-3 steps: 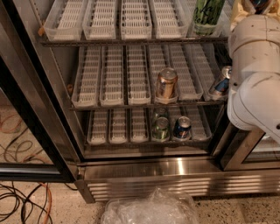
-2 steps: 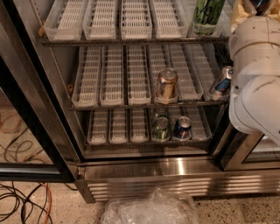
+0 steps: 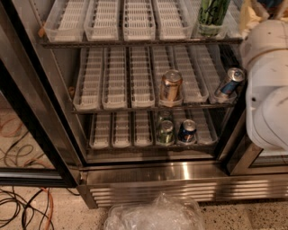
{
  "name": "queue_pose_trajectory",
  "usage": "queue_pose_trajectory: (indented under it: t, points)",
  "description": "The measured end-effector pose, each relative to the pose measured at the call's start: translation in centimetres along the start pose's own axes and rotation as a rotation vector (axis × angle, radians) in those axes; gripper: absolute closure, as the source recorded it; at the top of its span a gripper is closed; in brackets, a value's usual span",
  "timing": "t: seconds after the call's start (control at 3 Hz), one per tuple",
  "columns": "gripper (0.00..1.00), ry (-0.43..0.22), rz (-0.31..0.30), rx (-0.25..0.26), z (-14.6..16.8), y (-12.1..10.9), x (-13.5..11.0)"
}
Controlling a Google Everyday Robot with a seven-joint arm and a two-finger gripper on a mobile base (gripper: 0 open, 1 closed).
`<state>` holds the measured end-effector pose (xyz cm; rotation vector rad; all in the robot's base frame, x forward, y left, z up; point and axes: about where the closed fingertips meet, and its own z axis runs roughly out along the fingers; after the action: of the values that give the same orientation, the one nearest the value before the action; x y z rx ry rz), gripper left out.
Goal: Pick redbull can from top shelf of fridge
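Camera view, the only one: next to nothing but the arm has shifted over the last second. Cans and trays sit as they did, the white arm at the right edge having moved right and down. Reading: the grasp looks already made, so the task is well under way. The pincer is partly in view at the top right, but I cannot tell whether it is apart or together. The fridge (image 3: pixel 180 173) stands open, with its black door frame (image 3: pixel 31 121) off to the left. The redbull can (image 3: pixel 229 81) leans in the far-right tray of the second rack down in view, just beside the arm and apart from the gold can (image 3: pixel 171 85) a few trays to the left. The top shelf (image 3: pixel 135 42), the highest rack showing, carries a green can (image 3: pixel 211 13) at its right end. Room: open air before the racks at left and centre. It is tight at right, where the rack edge above, the side wall and the arm crowd the can. Lifting straight up looks cramped; drawing it outward seems the freer line. A plastic bag (image 3: pixel 153 213) lies on the floor below.
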<state>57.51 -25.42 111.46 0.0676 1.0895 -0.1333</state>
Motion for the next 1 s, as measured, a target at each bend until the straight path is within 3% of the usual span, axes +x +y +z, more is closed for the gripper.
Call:
queue_pose_trajectory:
  t: [0.67,1.0]
  points:
    - [1.00,0.102,0.026,-0.097,-4.6,0.7,-0.3]
    - [1.00,0.155,0.045,-0.181,-6.7,1.4,-0.1]
